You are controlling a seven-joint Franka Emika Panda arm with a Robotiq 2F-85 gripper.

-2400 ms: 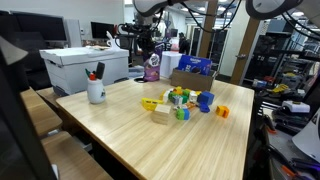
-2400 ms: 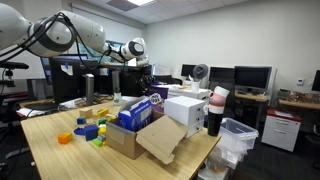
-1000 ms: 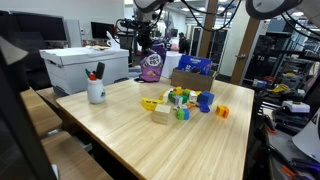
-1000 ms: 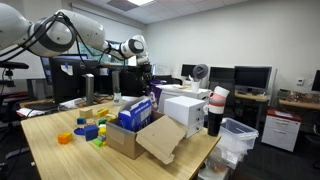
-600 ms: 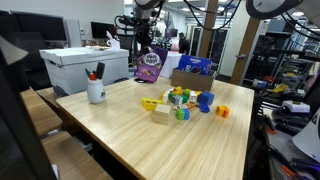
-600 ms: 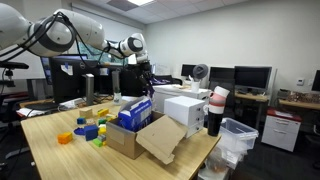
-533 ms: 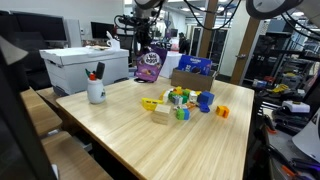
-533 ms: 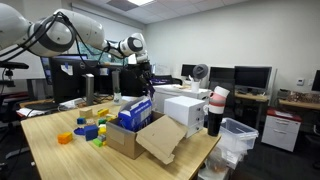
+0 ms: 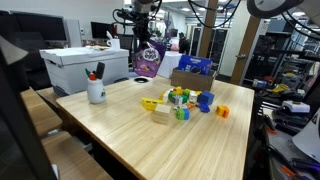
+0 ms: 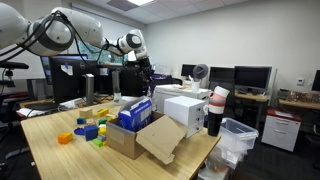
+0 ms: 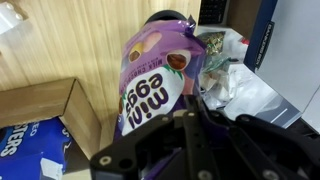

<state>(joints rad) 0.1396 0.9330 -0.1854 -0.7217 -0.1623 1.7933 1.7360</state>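
The hand (image 9: 144, 40) is pinched tight on the top edge of a purple bag of mini eggs (image 9: 148, 58), which hangs in the air above the far end of the tabletop (image 9: 130, 130), just beside an open cardboard box (image 9: 186, 77). Nearer the middle of the tabletop lie coloured toy blocks (image 9: 181, 100), and a white mug (image 9: 96, 92) stands well apart.

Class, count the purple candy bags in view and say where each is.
1. The purple candy bag hangs from the gripper over the table's edge, beside the cardboard box; others may hide inside it.
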